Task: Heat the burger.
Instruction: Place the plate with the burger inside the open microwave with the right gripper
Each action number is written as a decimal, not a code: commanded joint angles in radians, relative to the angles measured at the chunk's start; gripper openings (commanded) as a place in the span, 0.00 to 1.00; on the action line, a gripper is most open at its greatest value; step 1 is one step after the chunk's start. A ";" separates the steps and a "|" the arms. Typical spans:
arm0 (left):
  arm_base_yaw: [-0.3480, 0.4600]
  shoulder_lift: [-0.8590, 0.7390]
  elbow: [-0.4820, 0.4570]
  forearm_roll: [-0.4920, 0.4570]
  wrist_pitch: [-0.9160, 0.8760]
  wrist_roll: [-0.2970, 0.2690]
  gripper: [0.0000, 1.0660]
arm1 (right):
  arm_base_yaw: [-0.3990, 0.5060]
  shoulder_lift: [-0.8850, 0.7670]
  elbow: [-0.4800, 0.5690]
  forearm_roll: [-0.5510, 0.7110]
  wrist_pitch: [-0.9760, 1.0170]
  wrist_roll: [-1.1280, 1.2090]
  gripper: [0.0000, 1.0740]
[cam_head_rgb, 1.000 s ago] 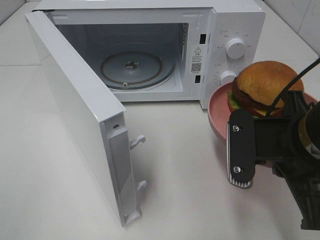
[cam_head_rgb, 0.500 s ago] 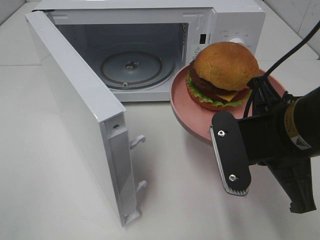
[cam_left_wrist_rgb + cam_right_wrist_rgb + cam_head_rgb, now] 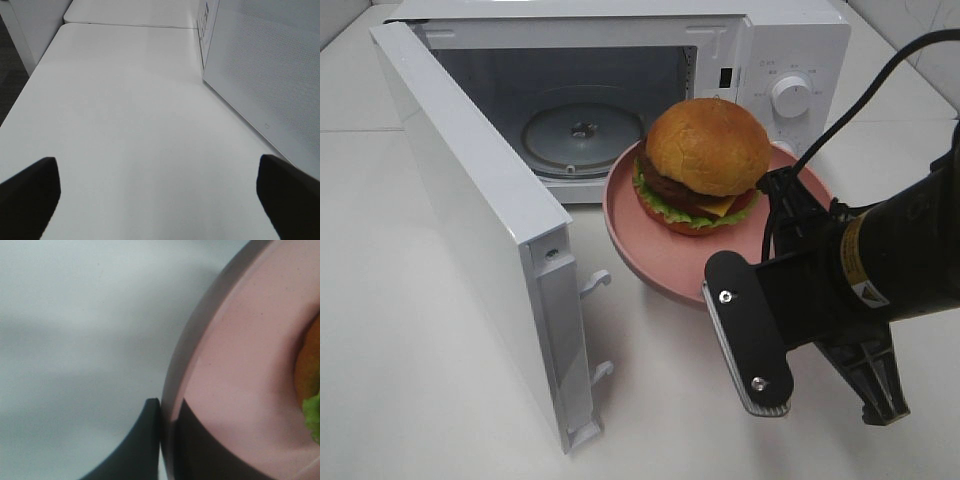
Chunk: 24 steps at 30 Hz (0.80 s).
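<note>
The burger (image 3: 705, 160), with bun, patty, cheese and lettuce, sits on a pink plate (image 3: 635, 245). My right gripper (image 3: 725, 285) is shut on the plate's near rim and holds it in the air just in front of the open microwave (image 3: 790, 45). The right wrist view shows the fingers (image 3: 145, 440) clamped on the pink rim (image 3: 172, 390), with the lettuce edge (image 3: 314, 415) at the side. The glass turntable (image 3: 582, 135) inside is bare. My left gripper (image 3: 160, 200) is open and empty over the white table, beside the microwave door (image 3: 265, 75).
The microwave door (image 3: 480, 220) stands swung wide open at the left, its latch hooks (image 3: 595, 283) pointing toward the plate. The control knobs (image 3: 790, 95) are on the right panel. White table (image 3: 420, 400) lies in front.
My right gripper has carried the plate with the burger left and toward the microwave opening, from the right of the control panel to the front of the cavity. The door has not moved.
</note>
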 commanded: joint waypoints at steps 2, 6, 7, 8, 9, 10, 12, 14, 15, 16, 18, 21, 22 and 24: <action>0.000 -0.015 0.002 -0.009 -0.008 -0.003 0.96 | 0.000 0.037 -0.003 -0.032 -0.080 -0.021 0.00; 0.000 -0.015 0.002 -0.009 -0.008 -0.003 0.96 | 0.000 0.063 -0.005 -0.037 -0.131 -0.021 0.00; 0.000 -0.015 0.002 -0.009 -0.008 -0.003 0.96 | 0.000 0.069 -0.005 -0.040 -0.139 -0.021 0.00; 0.000 -0.015 0.002 -0.009 -0.008 -0.003 0.96 | 0.000 0.069 -0.005 -0.040 -0.139 -0.021 0.00; 0.000 -0.015 0.002 -0.009 -0.008 -0.003 0.96 | -0.007 0.084 -0.005 -0.040 -0.152 -0.021 0.00; 0.000 -0.015 0.002 -0.009 -0.008 -0.003 0.96 | -0.013 0.090 -0.005 -0.039 -0.157 -0.021 0.00; 0.000 -0.015 0.002 -0.009 -0.008 -0.003 0.96 | -0.013 0.105 -0.005 -0.040 -0.164 -0.021 0.00; 0.000 -0.015 0.002 -0.009 -0.008 -0.003 0.96 | -0.014 0.114 -0.005 -0.036 -0.174 -0.026 0.00; 0.000 -0.015 0.002 -0.009 -0.008 -0.003 0.96 | -0.015 0.116 -0.005 -0.031 -0.180 -0.032 0.00; 0.000 -0.015 0.002 -0.009 -0.008 -0.003 0.96 | -0.015 0.116 -0.005 -0.031 -0.180 -0.032 0.00; 0.000 -0.015 0.002 -0.009 -0.008 -0.003 0.96 | -0.037 0.133 -0.019 -0.004 -0.185 -0.047 0.00; 0.000 -0.015 0.002 -0.009 -0.008 -0.003 0.96 | -0.038 0.139 -0.041 0.007 -0.182 -0.055 0.00; 0.000 -0.015 0.002 -0.009 -0.008 -0.003 0.96 | -0.038 0.139 -0.041 0.007 -0.182 -0.055 0.00; 0.000 -0.015 0.002 -0.009 -0.008 -0.003 0.96 | -0.038 0.141 -0.044 0.020 -0.182 -0.069 0.00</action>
